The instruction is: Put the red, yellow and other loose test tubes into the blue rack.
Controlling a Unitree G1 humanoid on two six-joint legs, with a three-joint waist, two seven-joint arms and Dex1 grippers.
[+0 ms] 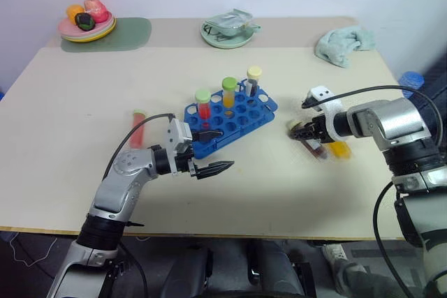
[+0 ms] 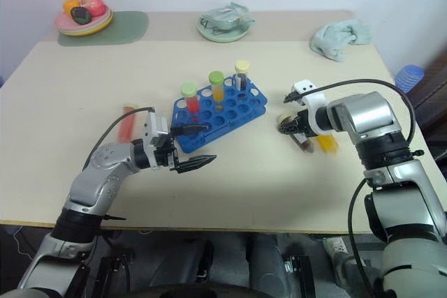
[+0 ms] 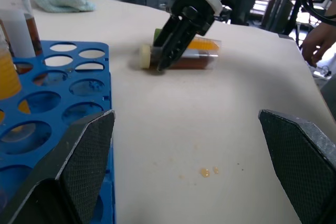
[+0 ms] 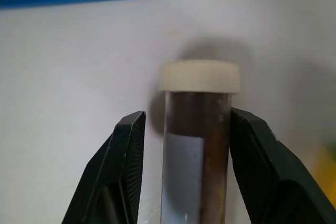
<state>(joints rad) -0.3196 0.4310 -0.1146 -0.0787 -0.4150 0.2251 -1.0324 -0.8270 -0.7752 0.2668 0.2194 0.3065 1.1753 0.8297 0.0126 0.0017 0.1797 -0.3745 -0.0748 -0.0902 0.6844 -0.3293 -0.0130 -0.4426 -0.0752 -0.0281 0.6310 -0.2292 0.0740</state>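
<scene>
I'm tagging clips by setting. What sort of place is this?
Probably a staged lab-practice table: a blue rack with capped test tubes, plus a food plate and cloth.

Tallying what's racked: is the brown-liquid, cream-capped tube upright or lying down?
Lying down: the brown-liquid tube rests flat on the table.

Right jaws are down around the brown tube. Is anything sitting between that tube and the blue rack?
Nothing visible. The brown tube lies on bare table between the right gripper jaws, with open tabletop to the blue rack. A yellow-orange tube lies beside it on the far side from the rack.
</scene>
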